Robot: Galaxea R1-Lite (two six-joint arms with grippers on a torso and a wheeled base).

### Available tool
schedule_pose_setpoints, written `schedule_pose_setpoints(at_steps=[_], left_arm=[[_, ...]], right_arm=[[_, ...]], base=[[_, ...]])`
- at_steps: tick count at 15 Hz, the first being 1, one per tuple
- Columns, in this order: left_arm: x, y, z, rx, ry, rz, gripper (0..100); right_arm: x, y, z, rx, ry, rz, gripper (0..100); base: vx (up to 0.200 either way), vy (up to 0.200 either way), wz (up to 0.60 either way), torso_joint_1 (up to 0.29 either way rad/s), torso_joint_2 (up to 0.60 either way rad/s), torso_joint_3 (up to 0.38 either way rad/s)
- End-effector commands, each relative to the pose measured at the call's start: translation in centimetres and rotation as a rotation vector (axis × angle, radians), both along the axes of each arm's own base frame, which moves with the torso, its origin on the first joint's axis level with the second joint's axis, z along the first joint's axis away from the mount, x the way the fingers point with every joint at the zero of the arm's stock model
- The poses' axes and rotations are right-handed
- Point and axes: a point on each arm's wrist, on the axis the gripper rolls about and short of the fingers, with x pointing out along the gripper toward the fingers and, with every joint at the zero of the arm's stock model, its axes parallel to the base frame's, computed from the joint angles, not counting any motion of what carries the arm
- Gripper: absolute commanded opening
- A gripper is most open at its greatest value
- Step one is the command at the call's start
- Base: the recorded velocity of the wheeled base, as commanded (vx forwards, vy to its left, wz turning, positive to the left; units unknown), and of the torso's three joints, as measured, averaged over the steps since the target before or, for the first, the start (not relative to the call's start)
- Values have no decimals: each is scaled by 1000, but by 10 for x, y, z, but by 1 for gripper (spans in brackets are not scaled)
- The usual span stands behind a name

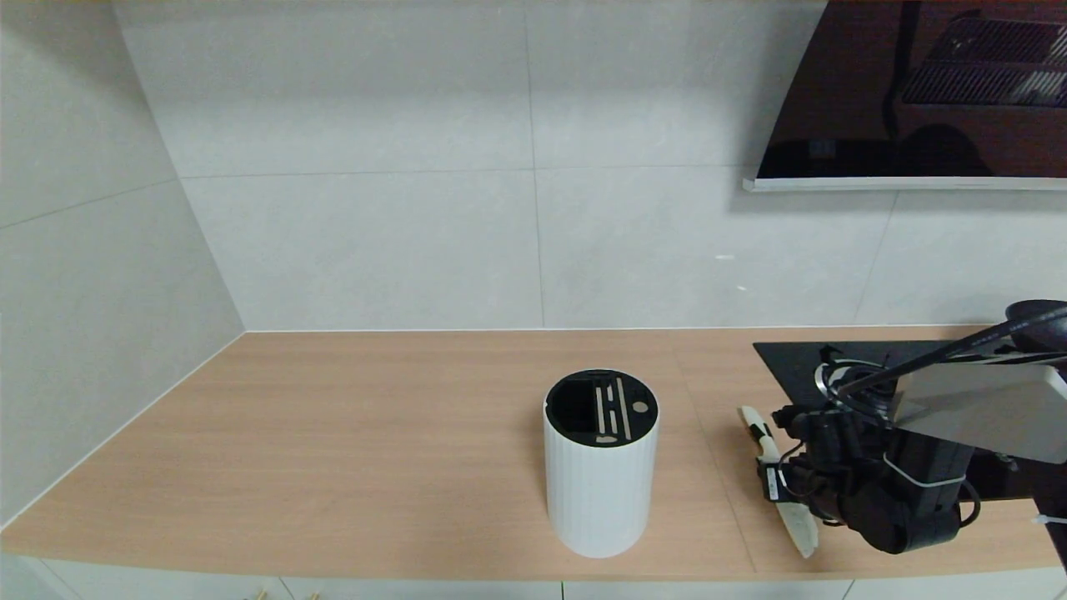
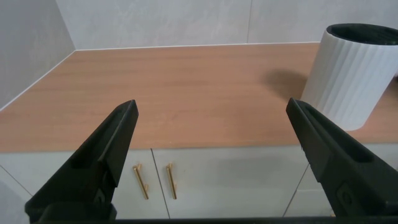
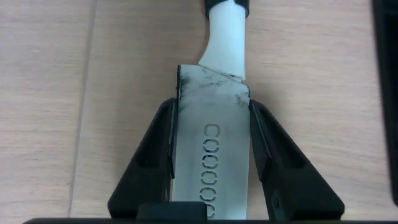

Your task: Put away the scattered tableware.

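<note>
A white knife [image 1: 796, 527] with a marbled blade and white handle lies flat on the wooden counter [image 1: 375, 433], right of a white ribbed holder [image 1: 598, 479] with a black slotted top. My right gripper [image 1: 779, 483] is down over the knife. In the right wrist view its fingers [image 3: 163, 134] press against both edges of the blade [image 3: 214, 186], near the handle [image 3: 225, 37]. My left gripper [image 2: 211, 109] is open with nothing in it, level with the counter's front edge, and the holder [image 2: 354, 74] stands well beyond it.
A black cooktop [image 1: 792, 358] sits at the back right. A dark range hood [image 1: 917, 92] hangs above. Cabinet doors with gold handles [image 2: 140, 180] are under the counter. Tiled walls close the back and left.
</note>
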Motion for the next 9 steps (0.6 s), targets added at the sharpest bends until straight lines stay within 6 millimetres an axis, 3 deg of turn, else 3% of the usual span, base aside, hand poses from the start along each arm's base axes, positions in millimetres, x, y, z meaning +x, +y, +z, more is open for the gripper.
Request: schedule_pose_setpoints(at_steps=[1,5,8,9], left_arm=[[0,0,0,0,0,1,100],[0,0,0,-6,0,7,100],[0,0,0,-8,-4,7,100],[-4,0,19,-31,-108,4,100]], right_arm=[[-7,3,42,41,-88,-9,0],[-25,2,98,68,-207,4,0],[-34,10,118,78,-257,30,0],[-41,16,136,90,-303,54,0]], base=[[0,0,0,0,0,0],[0,0,0,0,0,0],[0,0,0,0,0,0],[0,0,0,0,0,0]])
